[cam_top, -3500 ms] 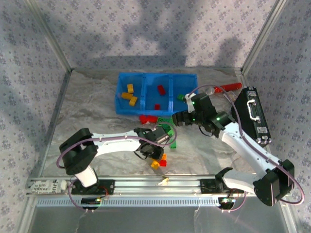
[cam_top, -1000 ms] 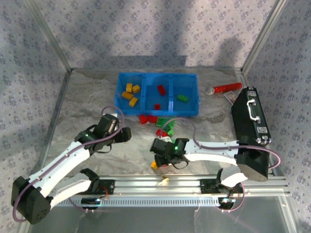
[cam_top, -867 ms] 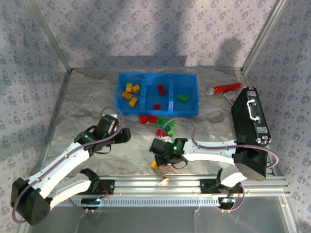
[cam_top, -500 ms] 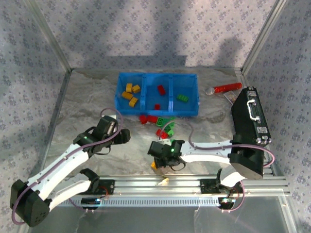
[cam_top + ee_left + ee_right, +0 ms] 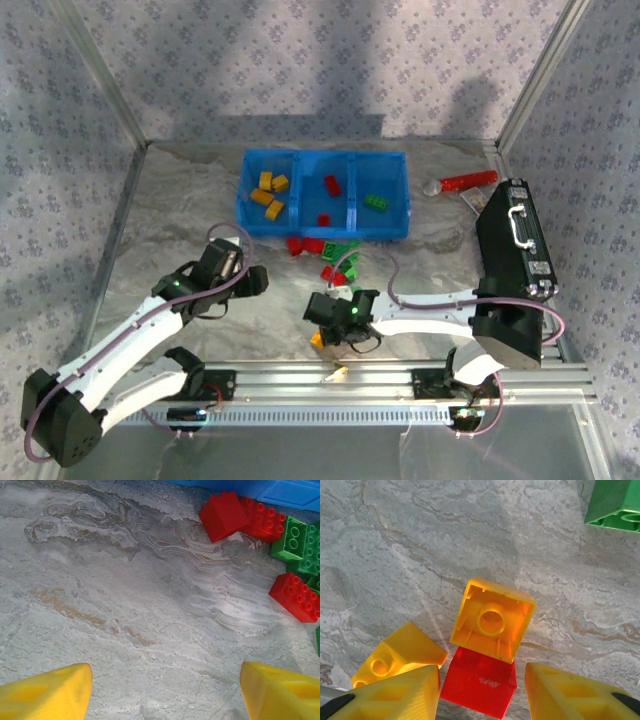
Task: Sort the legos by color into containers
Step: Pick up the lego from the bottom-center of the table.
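From above, we see the bright blue three-compartment plastic tray (image 5: 323, 232) at twelve o'clock, holding yellow-orange bricks on the left, red in the middle and green on the right. The left gripper (image 5: 254, 279) hovers at nine o'clock. The right gripper (image 5: 322, 322) hangs low at six.

At the left wrist, the jaws are spread and empty over the marbled tabletop (image 5: 125, 605), with loose red and green bricks (image 5: 280, 525) at two o'clock.

At the right wrist, the jaws are spread astride a small red plastic brick (image 5: 480, 682). It touches an upturned yellow hollow brick (image 5: 493, 619) at twelve and a yellow sloped brick (image 5: 400, 655) at nine. We would drop squarely, pinch the red one alone and lift straight up for the middle compartment. Its faint embossed mark is unreadable.
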